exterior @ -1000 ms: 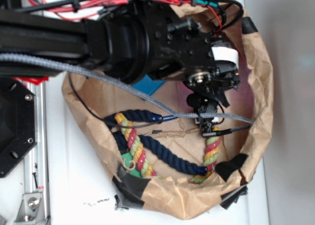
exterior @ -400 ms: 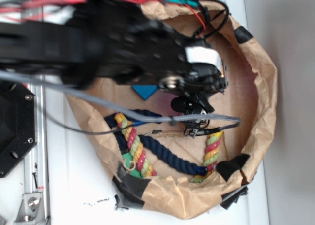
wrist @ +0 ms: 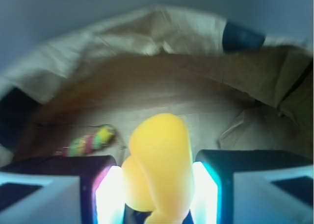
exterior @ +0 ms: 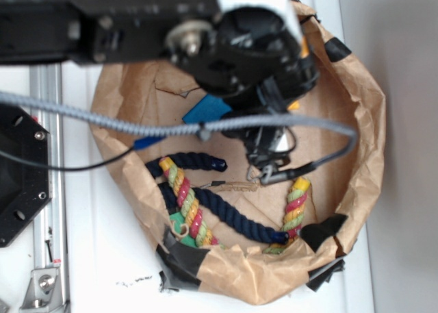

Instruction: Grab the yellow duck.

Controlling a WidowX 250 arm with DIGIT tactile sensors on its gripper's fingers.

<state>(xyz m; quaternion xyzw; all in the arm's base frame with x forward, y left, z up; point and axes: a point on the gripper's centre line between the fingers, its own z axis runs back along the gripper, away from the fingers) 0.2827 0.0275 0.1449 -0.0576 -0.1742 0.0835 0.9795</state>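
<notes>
White table (exterior: 102,258) lies under a big brown paper bowl (exterior: 369,121) with black tape on its rim. Up in the wrist view, the yellow duck (wrist: 157,167) sits right between the two fingers (wrist: 208,192) of the gripper (wrist: 157,194). The fingers press on both sides of the duck, so it is pinched tight. The duck looks blurry and very close to the camera, with the brown paper wall behind it. From the outside view the duck is mostly hidden by the black arm, and only a tiny yellow bit peeks out near the arm's edge. The gripper (exterior: 263,155) hangs over the middle of the bowl. Near it, a blue block (exterior: 205,111) lies on the paper floor. Below that, a dark blue rope (exterior: 233,214) curls around, and a striped pink, green and yellow rope (exterior: 185,203) lies on the paper floor next to it. A gray cable (exterior: 102,114) stretches across the whole bowl.
</notes>
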